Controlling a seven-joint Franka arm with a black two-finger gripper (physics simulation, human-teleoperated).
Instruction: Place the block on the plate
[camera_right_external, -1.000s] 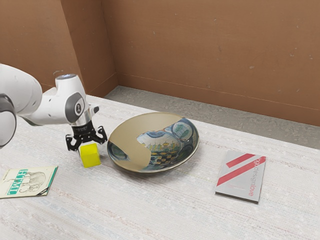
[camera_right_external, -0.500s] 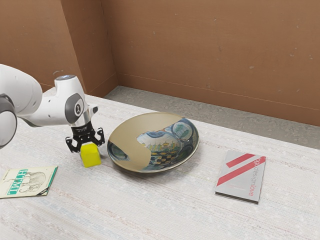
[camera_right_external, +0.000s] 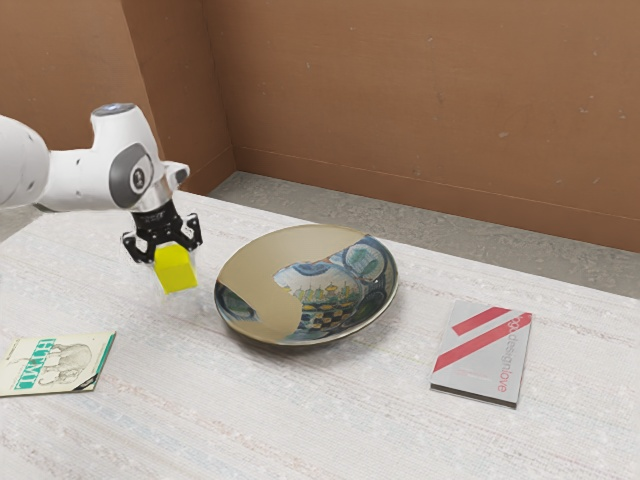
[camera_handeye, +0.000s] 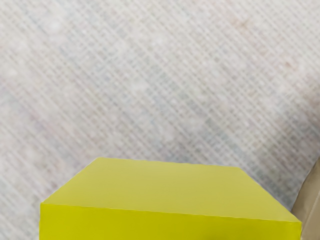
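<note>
"One yellow block! Where is it?"

"It's up in the air, over the table. The black gripper has it."

"Is it holding on tight?"

"Yes, it's got the block pinched between its two fingers. The block hangs low under the gripper, and it tips a bit to one side."

"And where is the plate?"

"Just beside the block, on the exterior view's right of it. They're apart, with a little space in between. The plate sits on the table. It's big and round and dips in the middle. Part of it is plain tan, and part has blue and green pictures with little dark squares."

"What does the wrist view show?"

"The block, really close up, with its flat yellow sides. Past it you can see the pale, stripy table top, and a bit of the tan plate edge next to the block."

"What else is on the table?"

"Two books! The HTML book is near the exterior view's left side. It's cream and green. The gray book with red stripes lies flat past the plate, toward the exterior view's right."

"And behind the table?"

"A big brown wall."
</note>
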